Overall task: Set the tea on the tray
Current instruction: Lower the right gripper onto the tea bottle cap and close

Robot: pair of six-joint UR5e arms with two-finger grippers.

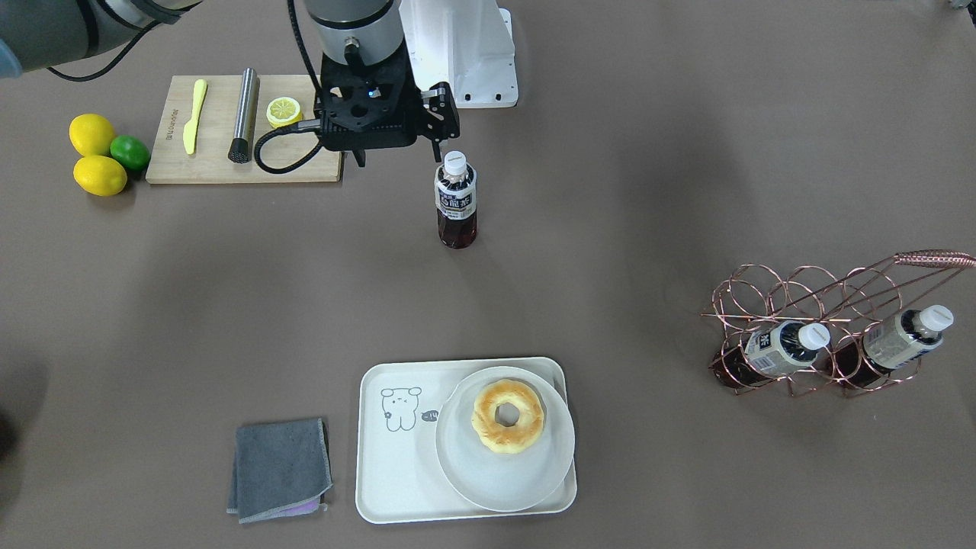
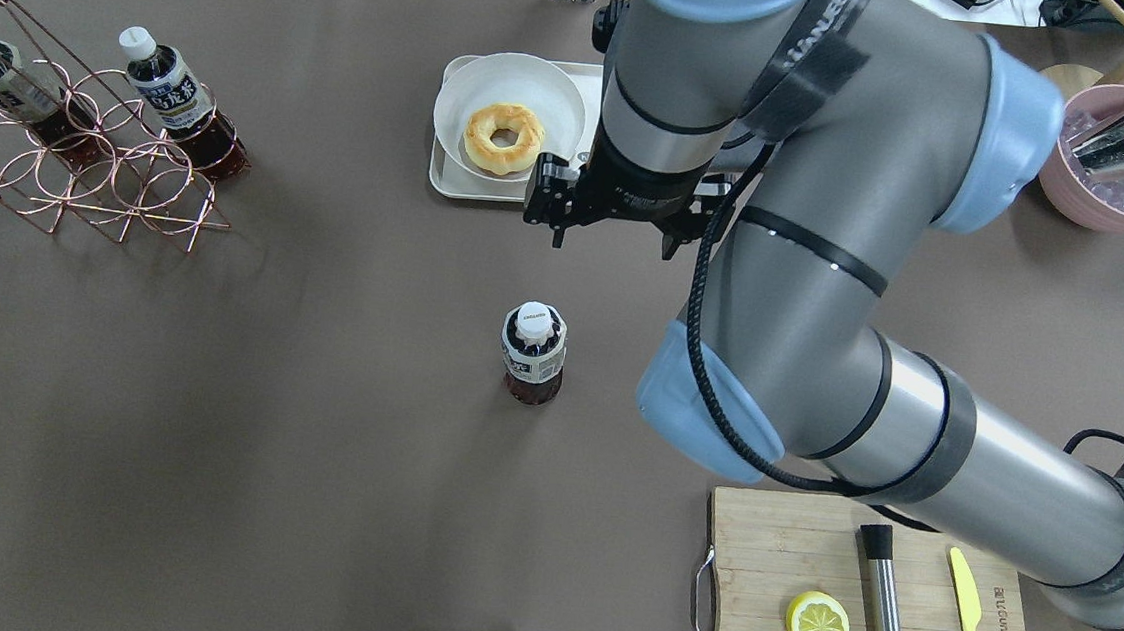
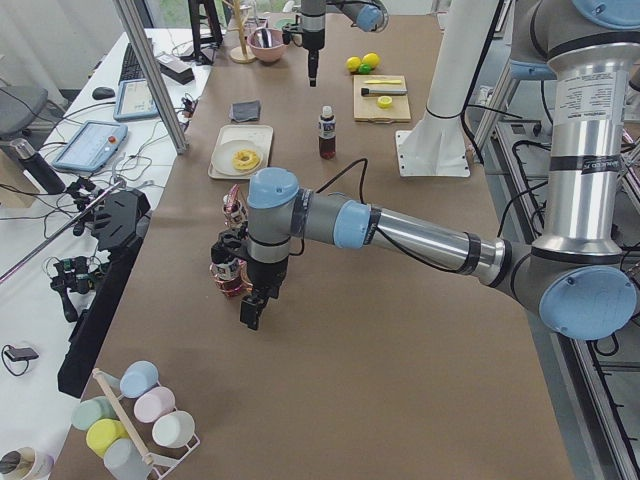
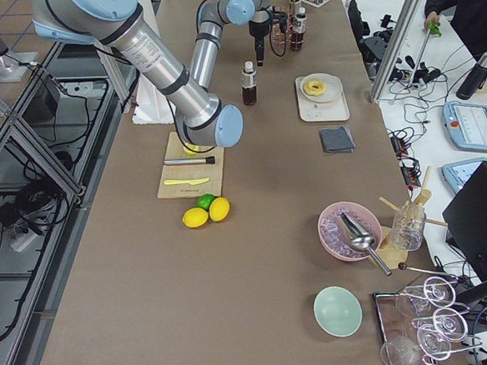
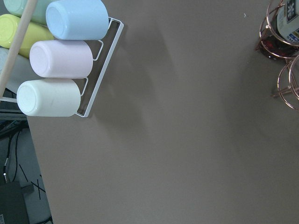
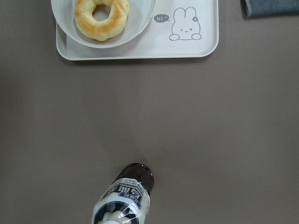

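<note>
Tea bottle (image 1: 457,200) upright mid-table, well apart from tray (image 1: 389,473); right gripper (image 2: 614,242) nearby, fingers wide, empty (left gripper (image 3: 250,312): can't tell).

We stand in a robotics lab. Beside the long brown table (image 4: 260,298), 2 teach pendants (image 4: 474,126) lie on a white bench (image 3: 30,215). An aluminium post (image 3: 150,70) rises at the table's edge, and cables (image 4: 28,206) trail across the floor.

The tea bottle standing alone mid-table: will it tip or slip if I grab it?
The tea bottle stands tall and narrow, so a push near its white cap would probably tip it. Dark liquid reaches the neck, so it is likely heavy for its size. The smooth round body may slip, and roll if toppled.
</note>
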